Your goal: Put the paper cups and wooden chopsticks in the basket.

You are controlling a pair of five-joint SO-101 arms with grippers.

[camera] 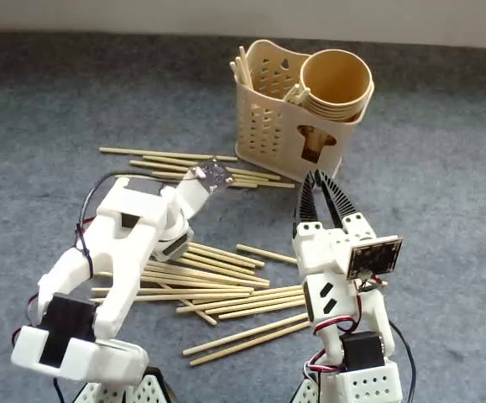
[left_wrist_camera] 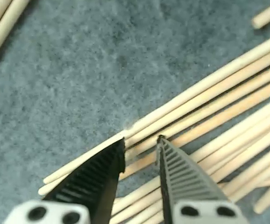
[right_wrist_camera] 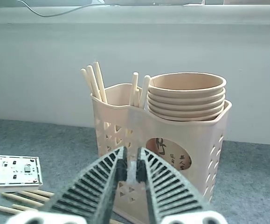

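A cream perforated basket [camera: 269, 126] stands at the back, holding a stack of paper cups [camera: 337, 77] and a few wooden chopsticks [camera: 243, 65]. The basket [right_wrist_camera: 125, 126], the paper cups [right_wrist_camera: 187, 93] and the upright chopsticks [right_wrist_camera: 93, 79] also face the right wrist camera. Many loose chopsticks [camera: 217, 281] lie in a pile mid-table, and more chopsticks [camera: 175, 161] lie left of the basket. My left gripper [left_wrist_camera: 141, 142] is down on the pile, open a little, its tips straddling a chopstick [left_wrist_camera: 195, 100]. My right gripper [camera: 316, 178] hovers just before the basket, open a little with nothing seen in it.
Grey carpet covers the table. The left arm's body [camera: 121, 252] leans over the left part of the pile. Its camera board [right_wrist_camera: 13, 172] sits low beside the basket. A pale wall [right_wrist_camera: 41, 70] rises behind the basket.
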